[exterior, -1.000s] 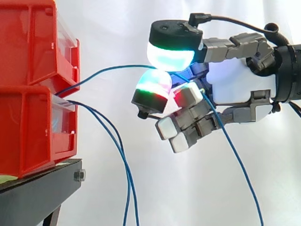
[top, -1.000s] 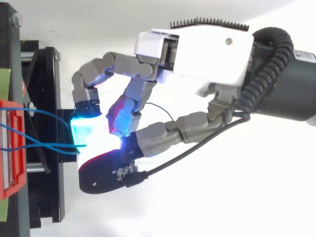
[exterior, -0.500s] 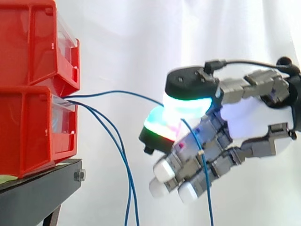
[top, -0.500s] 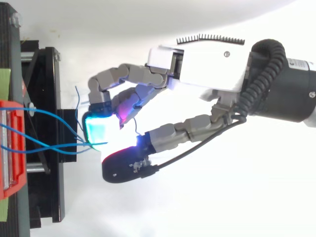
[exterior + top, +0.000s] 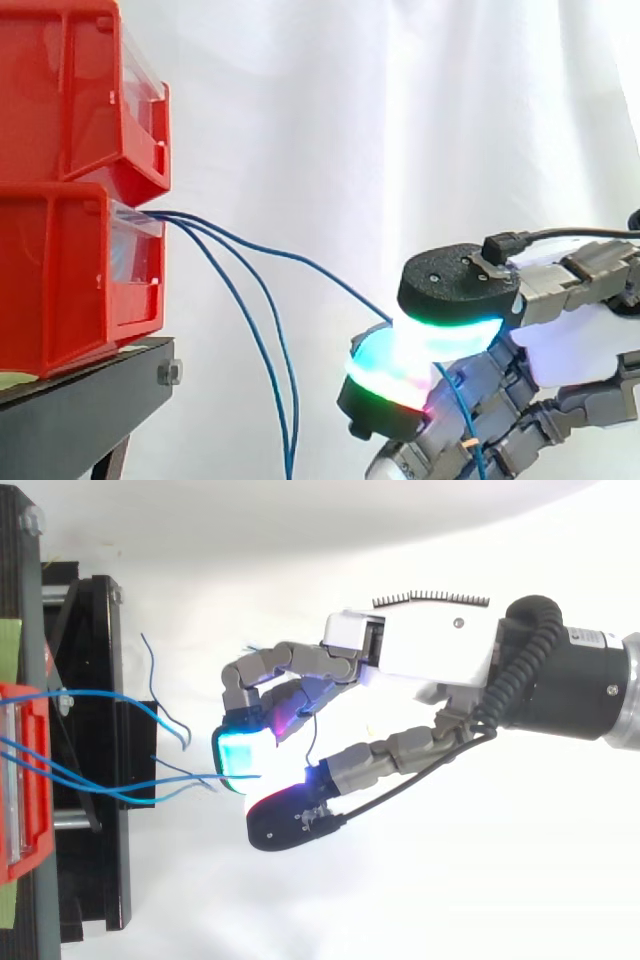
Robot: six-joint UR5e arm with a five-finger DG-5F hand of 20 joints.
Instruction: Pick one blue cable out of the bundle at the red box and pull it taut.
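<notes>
Where white curtain [image 5: 350,120] separates the lower red bin [image 5: 70,290] from the hand [image 5: 430,660], room is left open. Three thin blue cables are counted at the glossy bin's front: one blue cable [image 5: 320,268] is pinched between rounded glowing pads [image 5: 440,330]; two slack cables [image 5: 292,400] hang beside the black stand [image 5: 80,420].

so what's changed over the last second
The hand moved away from the red bins and downward, keeping its pinch on one blue cable, which now slopes from the bins to the pads, straighter than before. The other two cables still hang down; the bins and black stand have not moved.
</notes>
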